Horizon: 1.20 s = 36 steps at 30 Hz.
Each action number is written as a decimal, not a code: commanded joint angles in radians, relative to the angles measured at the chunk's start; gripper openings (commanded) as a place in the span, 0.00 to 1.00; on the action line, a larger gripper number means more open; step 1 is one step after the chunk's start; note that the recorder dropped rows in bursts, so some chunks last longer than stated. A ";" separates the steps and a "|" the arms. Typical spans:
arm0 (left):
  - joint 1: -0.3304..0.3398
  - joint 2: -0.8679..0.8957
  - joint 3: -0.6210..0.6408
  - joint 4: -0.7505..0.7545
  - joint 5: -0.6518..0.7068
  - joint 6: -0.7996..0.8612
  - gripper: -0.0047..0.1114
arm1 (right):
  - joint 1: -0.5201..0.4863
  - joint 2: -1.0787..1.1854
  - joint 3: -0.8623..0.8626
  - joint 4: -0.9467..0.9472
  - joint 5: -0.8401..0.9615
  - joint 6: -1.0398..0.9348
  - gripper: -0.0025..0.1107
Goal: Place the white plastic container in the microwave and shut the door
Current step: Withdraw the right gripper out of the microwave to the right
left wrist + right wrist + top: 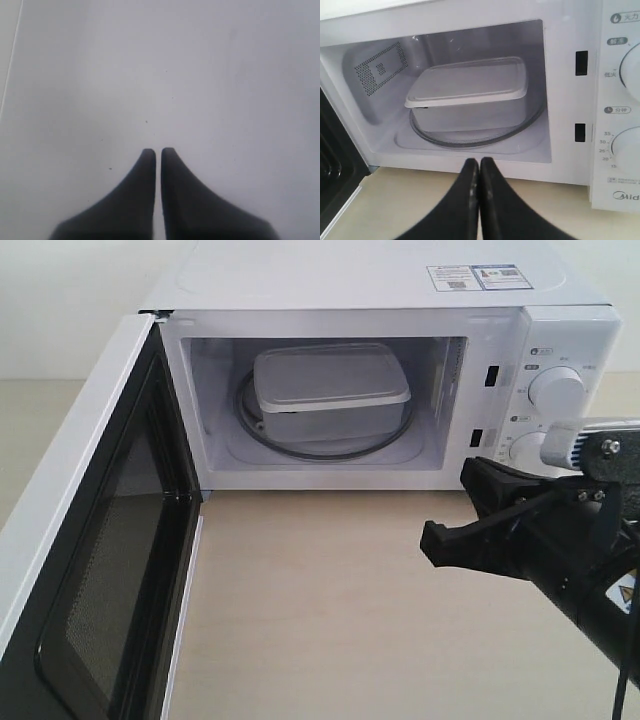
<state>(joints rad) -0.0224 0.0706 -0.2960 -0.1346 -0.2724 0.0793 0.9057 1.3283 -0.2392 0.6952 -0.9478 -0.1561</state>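
— Inside the microwave (350,280), on the glass turntable (300,453), you will find the white container (330,390). It sits flat with its lid (467,85) on, clear of the cavity walls.

— Door position?

— You will see the door (100,540) swung wide open at the left of the exterior view. Its black inner frame and dark window are turned toward the camera.

— Right pincer?

— Your right gripper (479,162) has both black fingers pressed together, with nothing held between them. It hangs over the pale tabletop (320,600) in front of the cavity opening. It is near the dials (555,390) and well apart from the container.

— Left pincer?

— Your left gripper (158,150) has its fingers closed to a hairline slit and holds nothing. It faces a plain white surface (200,75). You cannot tell from the left wrist view which surface that is.
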 commanded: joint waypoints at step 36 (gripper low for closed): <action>0.003 0.185 -0.181 -0.008 0.323 0.004 0.08 | -0.001 -0.008 0.006 0.179 -0.074 -0.143 0.02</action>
<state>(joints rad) -0.0224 0.2464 -0.4682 -0.1346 0.0665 0.0793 0.9057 1.3268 -0.2392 0.8139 -0.9817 -0.2492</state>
